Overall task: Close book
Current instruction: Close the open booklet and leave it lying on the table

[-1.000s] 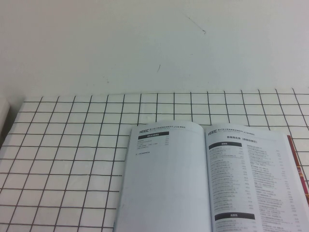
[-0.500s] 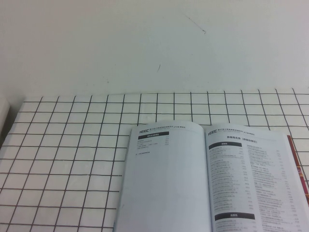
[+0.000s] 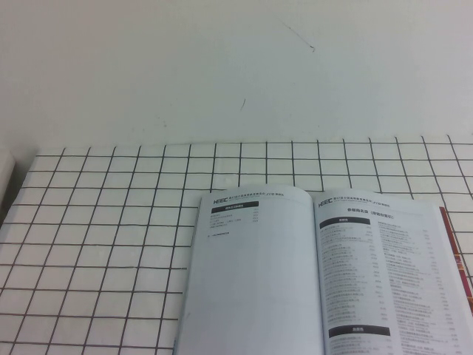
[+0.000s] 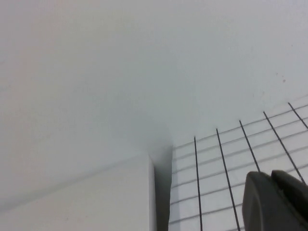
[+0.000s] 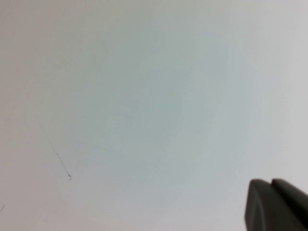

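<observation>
Since neither arm shows in the high view, the reach for the book is not yet begun. The book lies open and flat on the checked cloth at about 5 o'clock in that view, its gutter running 12 to 6 o'clock, a nearly blank left page at its 9 o'clock and a densely printed right page at its 3 o'clock. The left gripper points toward the cloth's 10 o'clock corner, where a white block stands; the right gripper faces the bare white surface toward 12 o'clock. Neither has hold of anything visible, and how far either is open I cannot tell. To close it well, I judge the left gripper should come in low at the left page's outer edge, catch the whole half with its cover, and swing it over the gutter toward 3 o'clock.
</observation>
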Motion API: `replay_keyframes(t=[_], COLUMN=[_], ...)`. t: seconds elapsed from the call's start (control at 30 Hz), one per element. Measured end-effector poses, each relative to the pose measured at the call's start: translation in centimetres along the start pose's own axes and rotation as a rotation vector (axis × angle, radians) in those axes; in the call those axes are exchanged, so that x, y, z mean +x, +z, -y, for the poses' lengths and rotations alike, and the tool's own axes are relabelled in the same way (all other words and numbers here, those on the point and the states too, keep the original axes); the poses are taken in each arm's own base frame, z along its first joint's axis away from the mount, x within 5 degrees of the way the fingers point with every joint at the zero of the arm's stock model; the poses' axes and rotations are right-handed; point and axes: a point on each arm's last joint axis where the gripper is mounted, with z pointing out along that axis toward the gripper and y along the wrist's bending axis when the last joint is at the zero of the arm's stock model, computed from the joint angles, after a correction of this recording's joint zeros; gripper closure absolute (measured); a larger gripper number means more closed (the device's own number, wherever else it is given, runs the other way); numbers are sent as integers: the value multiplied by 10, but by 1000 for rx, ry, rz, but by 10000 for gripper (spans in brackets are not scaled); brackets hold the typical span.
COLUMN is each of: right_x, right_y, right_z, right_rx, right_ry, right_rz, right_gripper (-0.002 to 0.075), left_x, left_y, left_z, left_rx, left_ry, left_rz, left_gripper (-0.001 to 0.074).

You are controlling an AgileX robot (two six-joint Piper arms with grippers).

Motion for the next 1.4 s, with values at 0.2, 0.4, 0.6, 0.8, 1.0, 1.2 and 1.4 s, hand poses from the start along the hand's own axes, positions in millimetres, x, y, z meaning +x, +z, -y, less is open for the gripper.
replay_keyframes(t=[0.2,0.4,0.6,0.8,1.0,1.2,1.4], right_x=[-11,-34,-75,-131,-147,-102,-57], right_y=[-1,-7,-5,6,52,101,107], right_z=[1,3,16,42,54,45,32], right_rx=[11,35,74,141,113,46,-46], right_ry=[0,0,-7,114,256,311,209], right_rz=[120,389,505,532,311,-190,-610], right_gripper=[729,729,729,729,729,729,729], left_x=[-30,-65,-86,-138,-167,-145,-114], left_y=[-5,-28,-42,-58,-63,-21,2], left_z=[-2,-5,-12,-36,-52,-49,-42], left_rx=[10,100,186,170,105,11,-69], left_ry=[-215,-391,-554,-684,-789,-826,-777], left_rz=[339,804,964,928,699,229,-158], left_gripper=[738,738,738,738,738,738,738])
